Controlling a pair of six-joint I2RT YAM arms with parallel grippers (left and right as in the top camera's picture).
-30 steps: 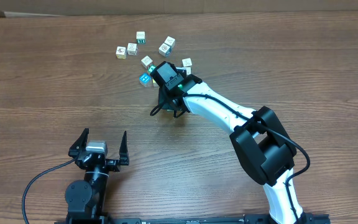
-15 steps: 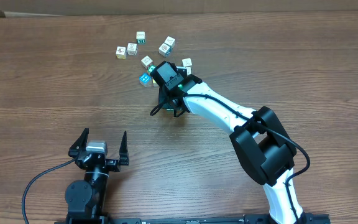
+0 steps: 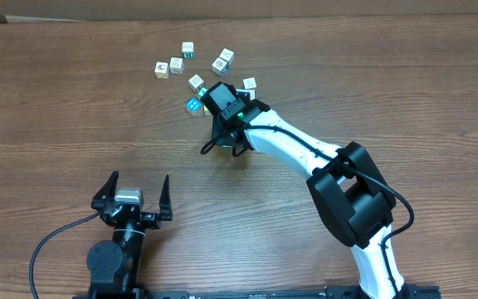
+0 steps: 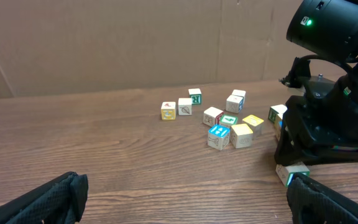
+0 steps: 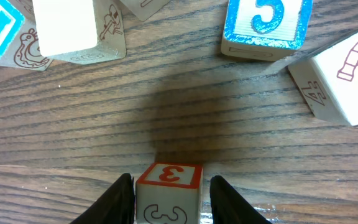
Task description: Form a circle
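Brown wood-grain bench (image 3: 73, 116), cardboard wall (image 4: 104, 43) behind. Circle (image 4: 229, 120): loose cluster of small cubes at far middle of bench, gaps between several, ring incomplete. Blue H cube (image 4: 219, 132) on cluster's near edge, just beside whitish cube (image 4: 241, 135). Right pincer (image 5: 169, 202) low over cluster's right side, fingers (image 5: 120, 199) closely flanking red 3 cube (image 5: 168, 175); clamped or loose, cannot tell. Left pincer (image 3: 139, 187) at bench front, well apart from cubes, jaws spread wide.
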